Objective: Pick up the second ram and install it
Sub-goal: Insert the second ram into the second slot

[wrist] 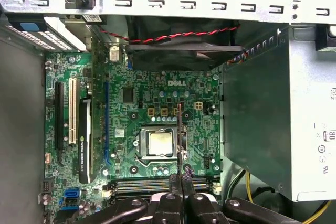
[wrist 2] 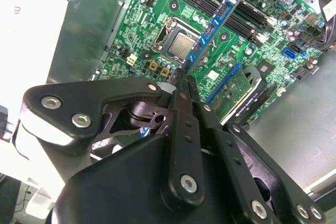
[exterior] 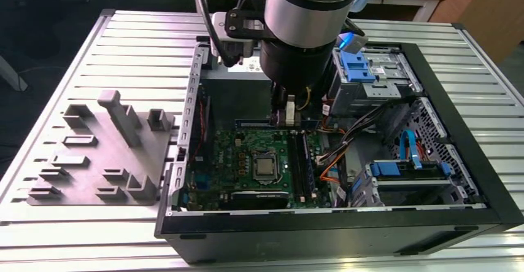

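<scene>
Slatted grey desk [exterior: 123, 45] bears an open black case [exterior: 483, 186]; the pincer [wrist 2: 181, 75] clamps the thin blue-green second ram [wrist 2: 212, 27], not yet seated, green motherboard [wrist: 210, 85] below.

PC case [exterior: 327, 232] sits on desk [exterior: 139, 45]; fixture block [exterior: 98, 155] beside it, at the exterior view's left. Motherboard [exterior: 233, 146] lies in case, drive cage [exterior: 377, 69] toward exterior view's right. End effector [wrist 2: 181, 77] w/ second ram [wrist 2: 212, 26] above motherboard.

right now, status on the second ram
Jaws of gripper shut on second ram. Held over motherboard, not in a slot. No obstruction seen beneath it.
</scene>
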Controlling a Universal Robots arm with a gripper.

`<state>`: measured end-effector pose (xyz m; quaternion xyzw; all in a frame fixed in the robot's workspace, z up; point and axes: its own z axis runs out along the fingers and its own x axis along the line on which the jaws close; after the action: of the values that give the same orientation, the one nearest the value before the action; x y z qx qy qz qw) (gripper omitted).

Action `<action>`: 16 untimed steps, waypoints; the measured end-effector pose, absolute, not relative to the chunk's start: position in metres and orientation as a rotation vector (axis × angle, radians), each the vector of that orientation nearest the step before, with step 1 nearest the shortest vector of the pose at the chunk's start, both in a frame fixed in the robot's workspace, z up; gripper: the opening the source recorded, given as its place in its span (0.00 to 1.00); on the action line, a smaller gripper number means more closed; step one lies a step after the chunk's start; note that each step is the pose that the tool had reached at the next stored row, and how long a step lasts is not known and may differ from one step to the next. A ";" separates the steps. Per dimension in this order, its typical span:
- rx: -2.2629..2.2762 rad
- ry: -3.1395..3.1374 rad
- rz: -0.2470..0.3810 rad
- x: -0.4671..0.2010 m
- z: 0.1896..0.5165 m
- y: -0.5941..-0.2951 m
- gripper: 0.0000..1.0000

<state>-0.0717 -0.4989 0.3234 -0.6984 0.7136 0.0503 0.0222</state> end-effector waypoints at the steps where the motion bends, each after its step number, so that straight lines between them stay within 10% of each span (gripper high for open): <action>1: -2.161 2.210 0.159 -0.072 0.323 -0.499 0.08; 16: -1.875 2.442 0.149 -0.072 0.322 -0.499 0.08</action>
<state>-0.0717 -0.4989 0.3222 -0.6080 0.7919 0.0482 0.0293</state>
